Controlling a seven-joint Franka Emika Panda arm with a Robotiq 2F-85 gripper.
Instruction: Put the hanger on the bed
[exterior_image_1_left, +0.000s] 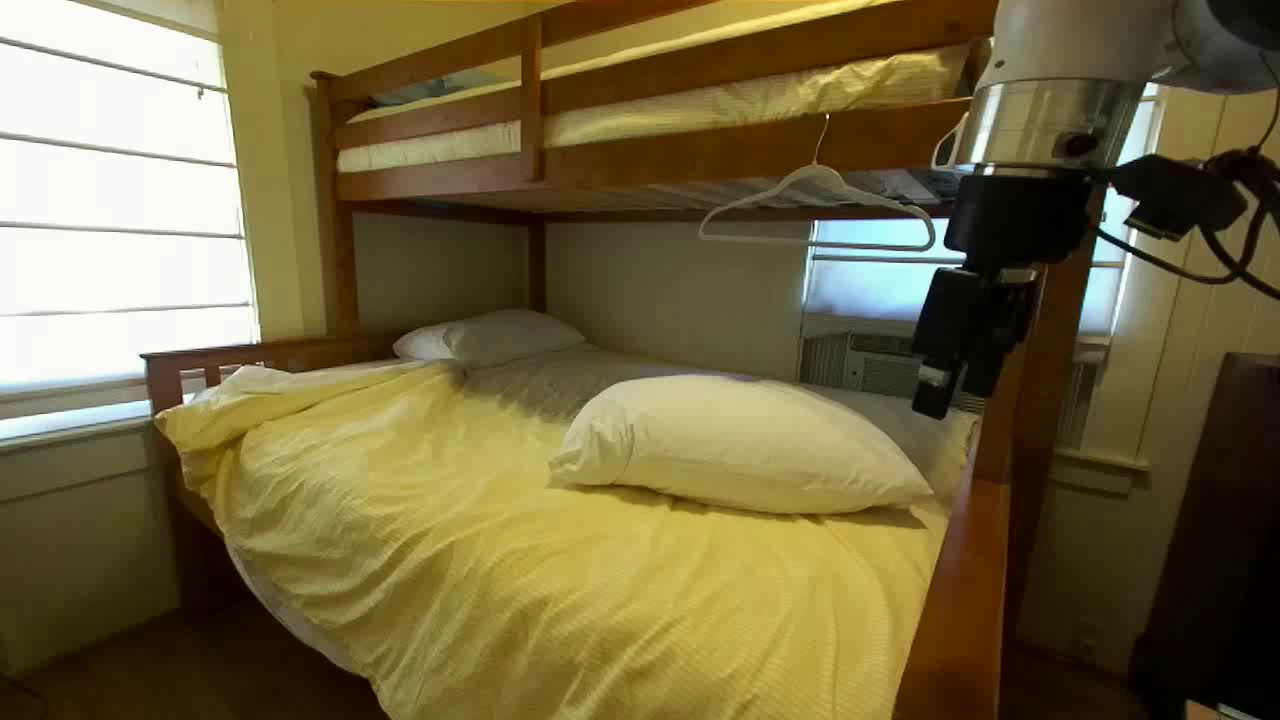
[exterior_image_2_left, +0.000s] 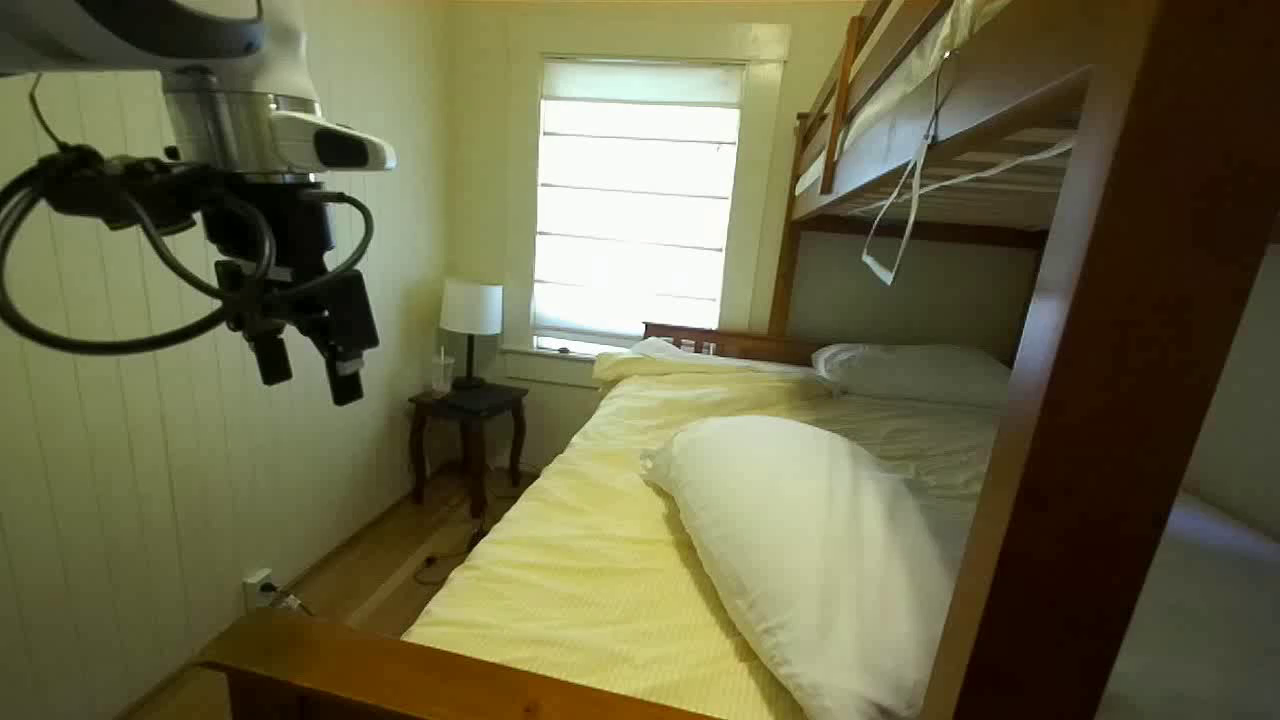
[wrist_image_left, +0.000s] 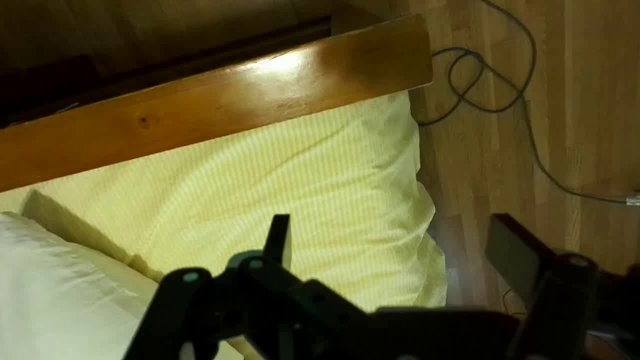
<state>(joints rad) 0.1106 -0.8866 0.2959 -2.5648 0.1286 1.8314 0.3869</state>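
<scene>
The hanger (exterior_image_1_left: 820, 177) is a thin, pale triangular hanger. Its hook is at the upper bunk's side rail and it hangs down over the bed; it also shows nearly edge-on in an exterior view (exterior_image_2_left: 914, 190). It is out of the wrist view. The bed (exterior_image_1_left: 450, 520) is the lower bunk with a rumpled pale yellow comforter, seen also in an exterior view (exterior_image_2_left: 590, 530) and the wrist view (wrist_image_left: 310, 165). My gripper (exterior_image_1_left: 955, 390) points down, open and empty, apart from the hanger. It also shows in an exterior view (exterior_image_2_left: 310, 380) and the wrist view (wrist_image_left: 392, 225).
A large white pillow (exterior_image_1_left: 740, 445) lies on the bed's near end. A wooden end rail (wrist_image_left: 215, 107) and a tall bunk post (exterior_image_2_left: 1090, 380) border the bed. The upper bunk rail (exterior_image_1_left: 700, 140) overhangs it. A small table with a lamp (exterior_image_2_left: 471, 310) stands by the window.
</scene>
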